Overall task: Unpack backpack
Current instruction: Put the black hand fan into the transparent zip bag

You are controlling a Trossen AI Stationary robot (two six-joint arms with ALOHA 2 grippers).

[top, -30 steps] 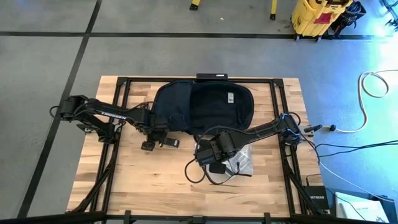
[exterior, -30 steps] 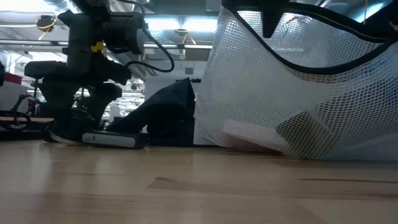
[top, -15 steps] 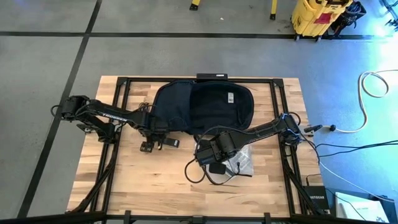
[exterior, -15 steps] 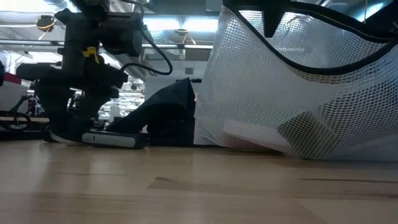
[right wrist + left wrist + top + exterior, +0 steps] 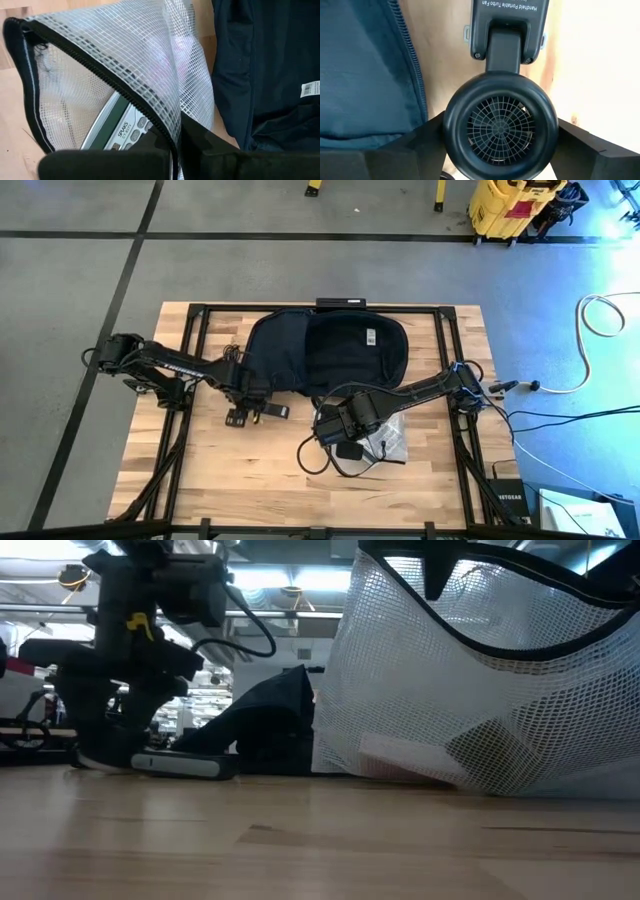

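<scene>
The dark navy backpack [image 5: 330,350] lies flat at the table's far middle, with a white label on it. My left gripper [image 5: 245,412] is at its near left corner, shut on a black handheld fan [image 5: 500,125] that lies on the wood [image 5: 185,765]. My right gripper [image 5: 340,430] is in front of the backpack's near edge. It is shut on a clear mesh pouch [image 5: 100,75] with a black zipper. A calculator [image 5: 125,130] is inside the pouch. My left gripper has the fan's round grille head [image 5: 455,135] between its two fingers [image 5: 415,145], one on each side, coming from above. The fan's handle [image 5: 510,25] lies on the table. My right gripper pinches the pouch's black zippered rim [image 5: 167,132] between its fingers [image 5: 215,150]. The mesh hangs below the rim [image 5: 480,630], and its lower part [image 5: 450,775] rests on the table.
A black cable loops in the air from my right gripper. The black frame rails [image 5: 190,380] run along both table sides. Bare wood [image 5: 230,470] spreads toward the near edge. Beyond the table stand a yellow bucket [image 5: 510,205] and floor cables [image 5: 590,320].
The left arm's wrist has shifted a little toward the table's near edge over the fan, which has stayed on the wood. The right gripper and the pouch have kept still.
</scene>
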